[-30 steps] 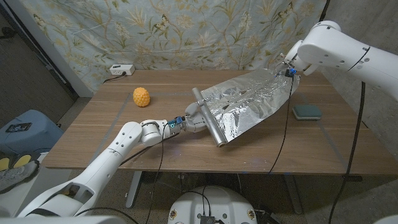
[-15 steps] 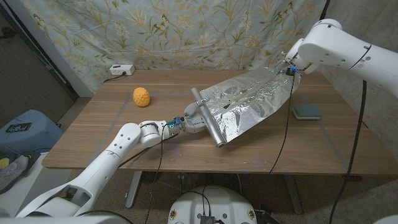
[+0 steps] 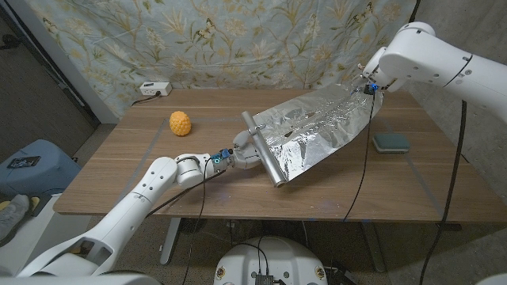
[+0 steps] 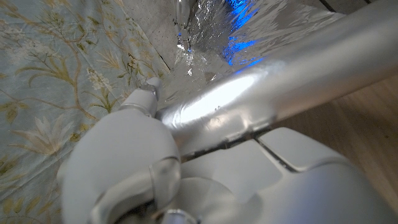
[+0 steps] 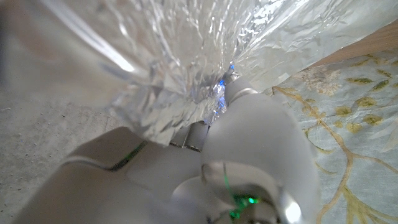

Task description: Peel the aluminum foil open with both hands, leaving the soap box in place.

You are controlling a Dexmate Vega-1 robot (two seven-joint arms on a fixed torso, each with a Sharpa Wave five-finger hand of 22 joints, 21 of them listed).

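Stretching across the desk's (image 3: 142, 170) middle, a foil sheet (image 3: 317, 127) runs from its roll (image 3: 263, 159), gripped by the left hand (image 3: 244, 158), up to the right hand (image 3: 369, 85) pinching its far corner. Both wrist views show fingers (image 4: 118, 155) clasping foil.

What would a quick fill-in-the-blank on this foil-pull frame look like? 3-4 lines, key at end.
1. The left hand grips the silver ____ that the foil sheet unwinds from.
2. The right hand holds the sheet's far edge, lifted ____ the table.
3. The yellow, bumpy fruit-like object sits on the robot's ____ side of the roll.
4. The teal soap box lies on the robot's ____ side of the sheet.

Missing words: roll; above; left; right
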